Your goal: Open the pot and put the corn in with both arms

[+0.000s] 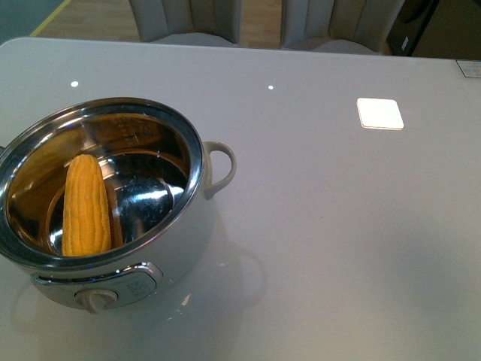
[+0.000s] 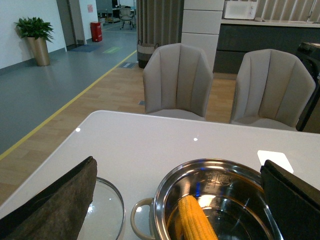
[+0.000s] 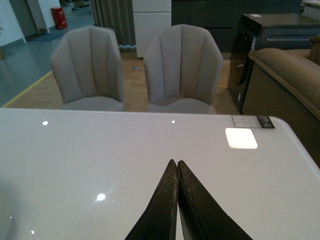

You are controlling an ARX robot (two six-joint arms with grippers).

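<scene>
White table [image 1: 338, 226] holds pot [image 1: 188, 248] with corn [image 1: 86, 207] between spread left claw [image 2: 175, 200]; right claw [image 3: 177, 172] pressed together.

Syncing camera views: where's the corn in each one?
Front view: corn stands leaning inside the pot, at the left side of the picture.
Left wrist view: corn at the bottom edge, in the pot.
Right wrist view: not in it.
Shared landmark: the bright square on the table.

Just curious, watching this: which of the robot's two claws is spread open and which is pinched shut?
The left gripper is open, its fingers spread wide either side of the pot. The right gripper is shut, tips touching above bare table.
</scene>
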